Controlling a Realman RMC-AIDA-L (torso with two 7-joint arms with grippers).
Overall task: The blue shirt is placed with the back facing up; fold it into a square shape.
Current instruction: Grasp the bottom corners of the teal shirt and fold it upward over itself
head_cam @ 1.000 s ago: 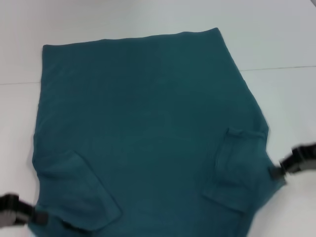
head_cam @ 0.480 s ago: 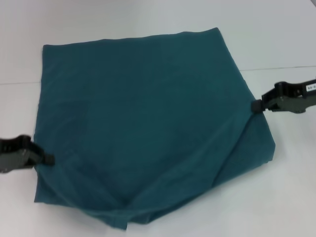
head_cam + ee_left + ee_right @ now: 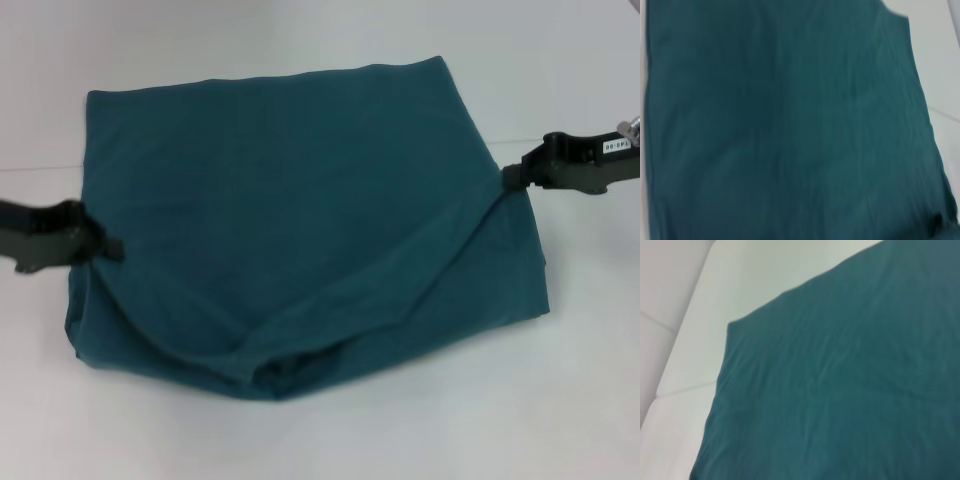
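The blue shirt (image 3: 290, 220) lies on the white table, plain teal side up, its near part lifted and carried over toward the far hem. My left gripper (image 3: 108, 247) is shut on the shirt's left edge. On the opposite side, my right gripper (image 3: 512, 178) is shut on the right edge. A loose fold sags between them at the near side (image 3: 300, 365). Both wrist views show the teal cloth (image 3: 790, 125) (image 3: 850, 380) and the white table beside it, and no fingers.
The white table (image 3: 560, 400) surrounds the shirt, with a seam line (image 3: 570, 137) running across it at the right. In the right wrist view the table (image 3: 685, 340) shows beside the cloth.
Both grippers have carried the shirt's near part up and away from me, folding it over the far part. The tucked sleeves seen earlier are now hidden underneath.
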